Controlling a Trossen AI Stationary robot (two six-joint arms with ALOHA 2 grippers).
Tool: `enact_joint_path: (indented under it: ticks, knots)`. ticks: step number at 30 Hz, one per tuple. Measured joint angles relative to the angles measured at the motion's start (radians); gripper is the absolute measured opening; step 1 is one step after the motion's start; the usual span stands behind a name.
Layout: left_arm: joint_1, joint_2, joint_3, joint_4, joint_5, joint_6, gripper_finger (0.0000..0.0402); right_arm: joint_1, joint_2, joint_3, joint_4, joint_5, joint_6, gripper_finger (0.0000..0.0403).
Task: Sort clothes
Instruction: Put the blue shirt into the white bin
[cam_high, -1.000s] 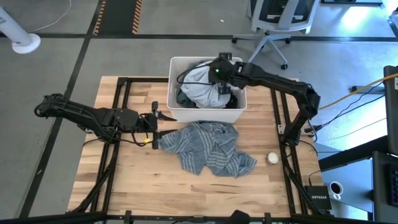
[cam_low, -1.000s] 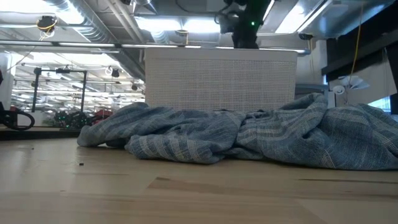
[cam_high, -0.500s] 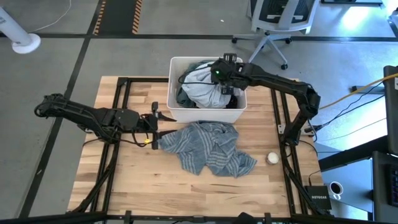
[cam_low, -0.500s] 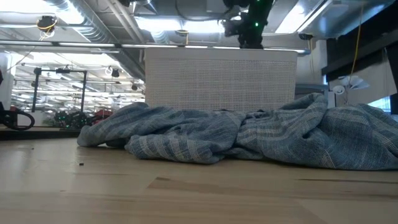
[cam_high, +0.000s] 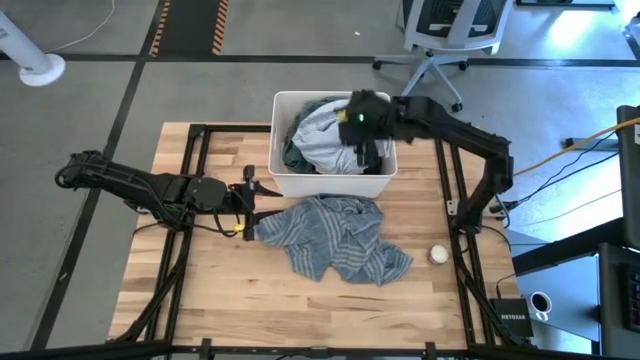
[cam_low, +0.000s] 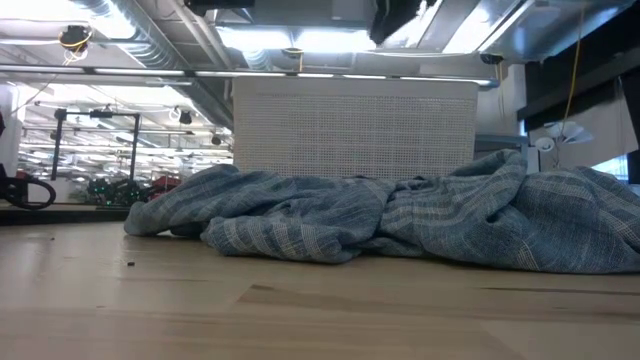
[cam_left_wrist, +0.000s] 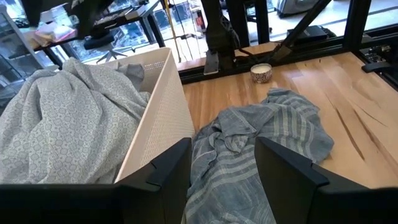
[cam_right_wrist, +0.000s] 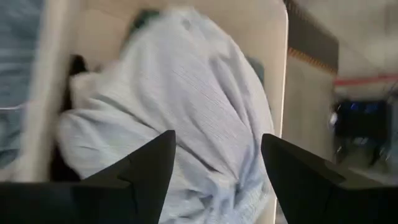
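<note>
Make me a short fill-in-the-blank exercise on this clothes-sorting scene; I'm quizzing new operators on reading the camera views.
1. The blue-grey striped shirt lies on the wooden ____.
2. The grey-white patterned garment sits inside the white ____.
3. The right gripper hangs above the tub with its fingers ____.
4. The left gripper waits beside the striped shirt; the small white-topped tin rests near the table's ____ edge in the high view.

Missing words: table; tub; open; right

One readable label

"NETGEAR" is printed in white on a black box (cam_high: 511, 318) at about 4 o'clock, just off the desk (cam_high: 210, 290); no other text can be read.
</note>
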Motion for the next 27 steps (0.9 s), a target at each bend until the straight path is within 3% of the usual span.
enact_joint_path:
  ticks: [9, 19, 27]
  knots:
    - [0.0, 0.001, 0.0, -0.037, 0.0, -0.022, 0.0171, 0.282, -0.015, -0.025, -0.131, 0.083, 0.089, 0.0253]
    - [0.0, 0.018, 0.0, -0.066, 0.001, -0.018, 0.0171, 0.604, -0.013, -0.321, -0.068, 0.118, 0.185, 0.0253]
    - [0.0, 0.024, -0.024, -0.108, 0.001, -0.132, 0.0171, 0.687, -0.013, -0.54, -0.023, 0.186, 0.372, 0.0253]
